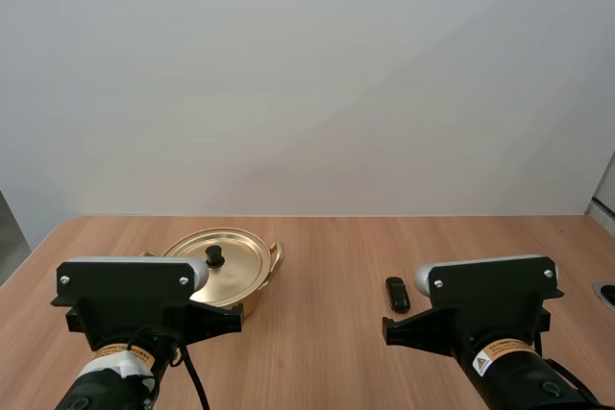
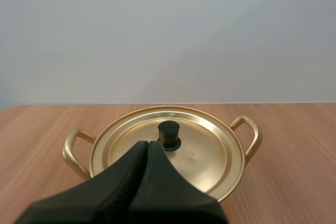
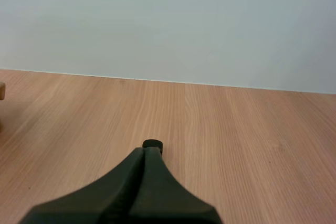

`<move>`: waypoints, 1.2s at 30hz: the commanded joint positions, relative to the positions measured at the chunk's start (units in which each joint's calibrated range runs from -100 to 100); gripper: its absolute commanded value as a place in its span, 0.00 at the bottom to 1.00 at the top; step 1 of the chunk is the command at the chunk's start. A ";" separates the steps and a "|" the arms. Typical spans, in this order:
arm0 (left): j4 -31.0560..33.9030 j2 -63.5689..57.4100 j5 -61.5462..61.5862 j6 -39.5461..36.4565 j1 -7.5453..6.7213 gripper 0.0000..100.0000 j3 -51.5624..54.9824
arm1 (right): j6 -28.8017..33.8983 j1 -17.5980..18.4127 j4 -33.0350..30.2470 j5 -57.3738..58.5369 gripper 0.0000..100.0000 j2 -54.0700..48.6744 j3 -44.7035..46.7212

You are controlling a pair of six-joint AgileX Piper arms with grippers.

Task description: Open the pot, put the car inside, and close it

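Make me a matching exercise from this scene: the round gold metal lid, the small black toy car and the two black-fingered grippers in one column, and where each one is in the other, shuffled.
1. round gold metal lid
2. small black toy car
3. left gripper
4. right gripper

A. fingers shut, tips well above the table, clear of the car
B. lying on the wooden table, apart from the gold pot
C. seated on the pot
D. fingers shut, tips by the lid's black knob

Pairs: 1-C, 2-B, 3-D, 4-A
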 commanded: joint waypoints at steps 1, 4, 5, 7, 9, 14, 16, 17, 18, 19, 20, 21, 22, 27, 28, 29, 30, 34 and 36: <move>0.02 0.00 -0.04 0.03 0.04 0.00 0.00 | 0.05 0.02 0.00 -0.03 0.00 0.00 0.00; 0.02 0.00 -0.04 0.03 0.04 0.00 0.00 | 0.05 0.17 0.00 -0.03 0.00 0.00 0.00; 0.02 0.00 -0.04 0.03 0.04 0.00 0.00 | 0.05 0.45 0.00 -0.03 0.00 0.00 0.00; 0.02 0.00 -0.04 0.03 0.04 0.00 0.00 | 0.05 0.95 -0.11 -0.03 0.00 0.00 0.00; 0.02 0.00 -0.04 0.03 0.04 0.00 0.00 | 0.05 1.16 -1.25 -0.03 0.00 0.00 0.00; 0.25 0.00 -12.57 1.16 0.04 0.00 0.00 | 0.05 1.16 -10.16 -12.47 0.00 0.00 0.00; 0.25 0.00 -21.59 1.16 0.04 0.00 -1.26 | 0.05 1.16 -11.95 -21.71 0.00 0.00 0.00; 0.25 0.00 -26.83 1.16 0.04 0.00 -2.09 | 0.05 1.16 -12.55 -27.18 0.00 0.00 0.00; 0.25 0.00 -30.96 1.28 0.04 0.00 -2.89 | 0.05 1.16 -12.99 -32.43 0.00 0.00 0.00; 0.25 0.00 -35.42 2.31 0.04 0.00 -4.00 | -0.07 1.16 -13.84 -35.56 0.00 0.00 0.00; 0.25 0.00 -38.89 4.62 0.04 0.00 -5.33 | -0.07 1.16 -14.51 -37.87 0.00 0.00 0.00; 0.25 0.00 -39.84 7.39 0.04 0.00 -6.90 | -0.07 1.16 -14.65 -39.14 0.00 0.00 -0.42; 0.25 0.00 -38.80 11.78 0.04 0.00 -8.68 | -0.07 1.16 -14.65 -39.84 0.00 0.00 -1.68; 0.25 0.00 -25.89 16.05 0.04 0.00 -14.93 | -0.15 1.24 -14.65 -37.12 0.00 0.00 -9.33; 0.25 0.00 -25.82 16.05 0.04 0.00 -15.61 | -0.15 1.24 -14.65 -34.48 0.00 0.00 -10.87; 0.25 0.00 -25.99 16.05 0.04 0.00 -16.48 | -0.15 1.24 -14.65 -31.26 0.00 0.00 -12.27; 0.25 0.00 -26.17 16.05 0.04 0.00 -17.30 | 0.00 1.24 -14.40 -28.52 0.00 0.00 -13.41; 0.25 0.00 -27.04 12.60 0.04 0.00 -19.88 | 0.08 1.73 -12.89 -14.61 0.00 0.43 -16.61; 0.25 0.00 -27.24 11.91 0.04 0.00 -20.98 | 0.08 1.82 -12.89 -9.68 0.00 0.68 -17.57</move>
